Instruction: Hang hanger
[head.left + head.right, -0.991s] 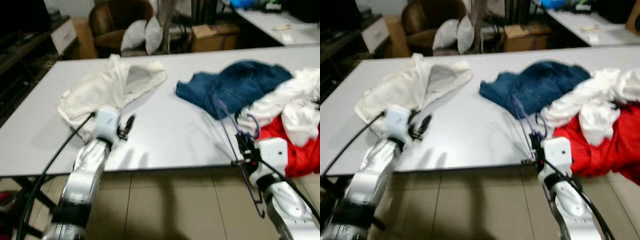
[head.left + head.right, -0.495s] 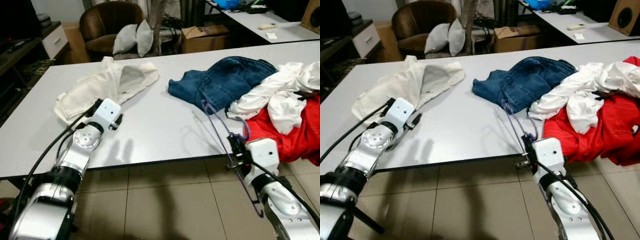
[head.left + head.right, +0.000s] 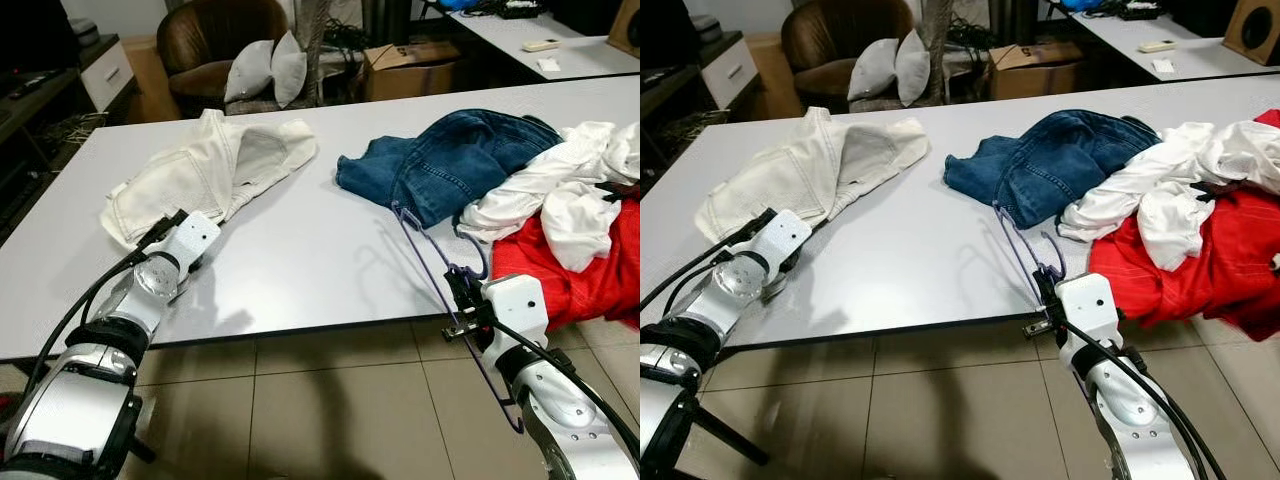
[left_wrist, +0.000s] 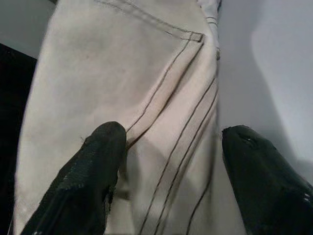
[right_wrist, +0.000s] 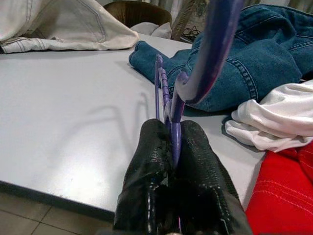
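A purple hanger [image 3: 425,255] slants up over the white table's [image 3: 300,260] front edge, its lower bar hanging below the tabletop. My right gripper [image 3: 458,300] is shut on the hanger [image 5: 215,44] at that edge, both fingers [image 5: 151,147] pressed against the purple wire. On the left, my left gripper [image 3: 165,226] is open at the near corner of the cream trousers [image 3: 215,165]. In the left wrist view its fingers [image 4: 105,147] straddle the stitched cream cloth [image 4: 146,63] without closing on it.
Blue jeans [image 3: 465,155], a white garment [image 3: 560,190] and a red garment [image 3: 600,270] are piled at the table's right. Behind stand a brown armchair [image 3: 215,40] with grey cushions, a cardboard box [image 3: 410,65] and another table [image 3: 530,30]. Tiled floor lies below.
The camera has shifted. My left gripper has moved left along the table onto the near corner of the cream trousers. The right gripper keeps its hold on the hanger.
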Motion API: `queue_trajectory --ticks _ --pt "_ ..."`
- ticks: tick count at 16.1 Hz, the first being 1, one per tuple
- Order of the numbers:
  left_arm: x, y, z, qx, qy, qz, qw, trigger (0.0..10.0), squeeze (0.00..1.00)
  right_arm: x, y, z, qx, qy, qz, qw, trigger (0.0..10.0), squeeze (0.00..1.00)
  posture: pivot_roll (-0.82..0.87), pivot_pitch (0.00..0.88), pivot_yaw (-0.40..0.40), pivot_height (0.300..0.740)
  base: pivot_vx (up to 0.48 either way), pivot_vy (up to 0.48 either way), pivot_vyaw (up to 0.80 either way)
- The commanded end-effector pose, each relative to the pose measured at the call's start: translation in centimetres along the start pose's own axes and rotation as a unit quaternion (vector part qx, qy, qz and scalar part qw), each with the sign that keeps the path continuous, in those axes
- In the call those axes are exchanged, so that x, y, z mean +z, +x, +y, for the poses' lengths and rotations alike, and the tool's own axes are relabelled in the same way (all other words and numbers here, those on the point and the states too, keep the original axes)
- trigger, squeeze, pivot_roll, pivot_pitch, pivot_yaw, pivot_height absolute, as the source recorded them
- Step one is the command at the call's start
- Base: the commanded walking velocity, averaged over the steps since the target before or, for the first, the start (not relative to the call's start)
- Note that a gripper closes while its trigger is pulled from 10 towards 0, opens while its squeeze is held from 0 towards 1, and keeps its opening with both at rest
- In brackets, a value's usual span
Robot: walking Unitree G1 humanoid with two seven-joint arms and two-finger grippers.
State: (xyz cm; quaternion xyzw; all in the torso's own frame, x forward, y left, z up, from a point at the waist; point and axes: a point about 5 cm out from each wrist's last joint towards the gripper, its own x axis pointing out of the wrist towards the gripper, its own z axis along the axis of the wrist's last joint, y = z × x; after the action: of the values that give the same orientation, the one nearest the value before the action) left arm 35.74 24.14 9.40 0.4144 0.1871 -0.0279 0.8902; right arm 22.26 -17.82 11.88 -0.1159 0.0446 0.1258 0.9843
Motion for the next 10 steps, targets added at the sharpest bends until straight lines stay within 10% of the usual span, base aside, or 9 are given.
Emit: queue_trajectory --ticks 1,10 --pt "0.1 0.1 0.6 0.010 0.006 0.004 1.000 0.0 0.00 0.1 0.1 0.2 0.006 -0.002 0.002 1.000 10.0 0.00 -0.12 0.000 0.125 0.740 0.000 0.000 0.00" --pt "-1.7 0.0 1.1 0.019 0.000 0.066 0.998 0.0 0.00 0.2 0.2 0.2 0.012 -0.005 -0.001 1.000 10.0 0.00 -0.13 0.000 0.121 0.740 0.000 0.000 0.00"
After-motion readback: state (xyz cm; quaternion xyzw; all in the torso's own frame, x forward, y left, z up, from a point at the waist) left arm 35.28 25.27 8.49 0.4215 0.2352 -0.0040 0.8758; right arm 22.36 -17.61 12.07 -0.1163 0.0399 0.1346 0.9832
